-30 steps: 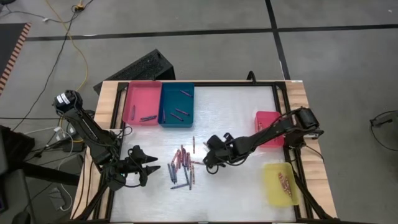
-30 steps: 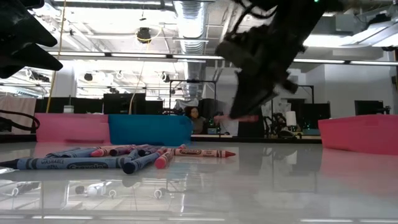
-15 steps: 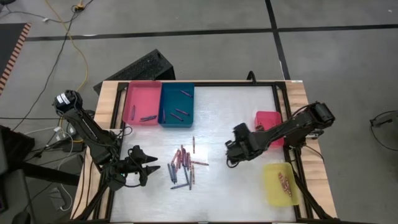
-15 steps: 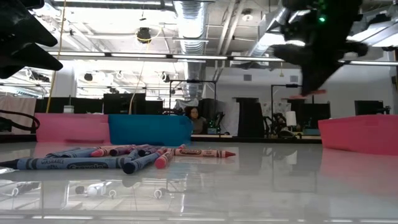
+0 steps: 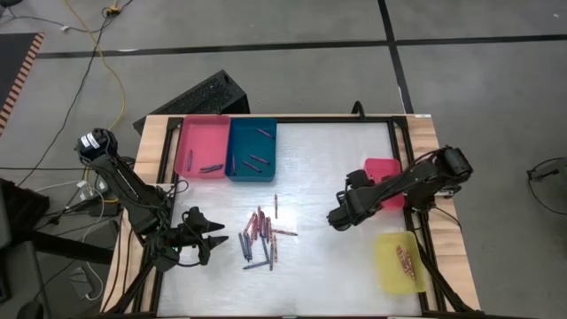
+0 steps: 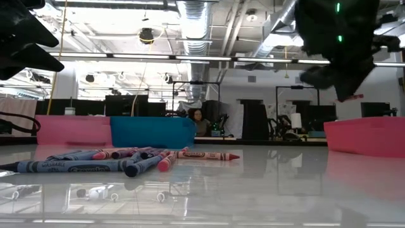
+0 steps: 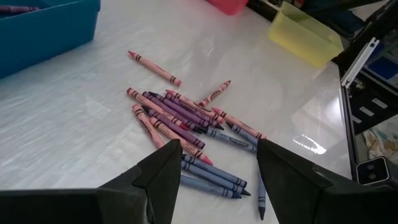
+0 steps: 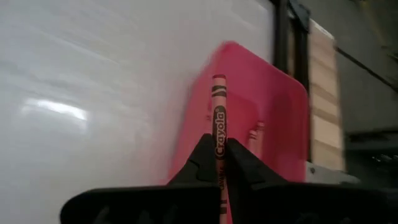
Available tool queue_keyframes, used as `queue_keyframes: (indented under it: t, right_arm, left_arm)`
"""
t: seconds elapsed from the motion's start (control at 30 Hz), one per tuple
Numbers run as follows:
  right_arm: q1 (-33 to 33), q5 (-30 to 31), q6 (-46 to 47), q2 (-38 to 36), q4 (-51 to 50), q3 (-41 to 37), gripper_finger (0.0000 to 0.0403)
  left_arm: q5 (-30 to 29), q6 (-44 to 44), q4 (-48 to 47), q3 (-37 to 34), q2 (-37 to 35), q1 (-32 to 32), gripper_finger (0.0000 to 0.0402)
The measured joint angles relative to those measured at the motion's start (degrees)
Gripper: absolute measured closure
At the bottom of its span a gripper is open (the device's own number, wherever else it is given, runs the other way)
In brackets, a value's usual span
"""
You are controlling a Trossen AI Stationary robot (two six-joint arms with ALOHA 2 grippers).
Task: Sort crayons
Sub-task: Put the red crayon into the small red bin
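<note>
Crayons [image 5: 260, 237] lie heaped mid-table, red, purple, blue. Right gripper [image 8: 217, 163] pinches a red crayon [image 8: 218, 118] labelled "Crayola"; left gripper [image 7: 214, 163], at eight o'clock, stands spread.

- A heap of crayons [image 6: 114, 159] is seen lying on the glossy table [image 6: 266, 190], at the picture's left.
- A pink tray [image 6: 73, 130] and a blue tray [image 6: 152, 132] are set side by side behind them.
- A red tray [image 6: 367, 135] is placed at the right.
- The right gripper [image 6: 342, 79] is held high, with a red crayon [image 6: 350, 98] pinched at its tip.
</note>
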Motion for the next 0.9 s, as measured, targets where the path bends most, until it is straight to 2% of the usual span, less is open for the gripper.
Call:
queue_keyframes:
  t: [0.5,0.9]
  right_arm:
    - [-5.2,-5.6,-0.2,0.1,1.5,-11.2,0.0387]
    - [-12.0,-6.5,-13.4,0.1,11.3,-14.7,0.0386]
  left_arm:
    - [0.1,-0.1,0.0,0.0,0.0,0.0,0.0203]
    - [0.1,-0.2,0.0,0.0,0.0,0.0,0.0203]
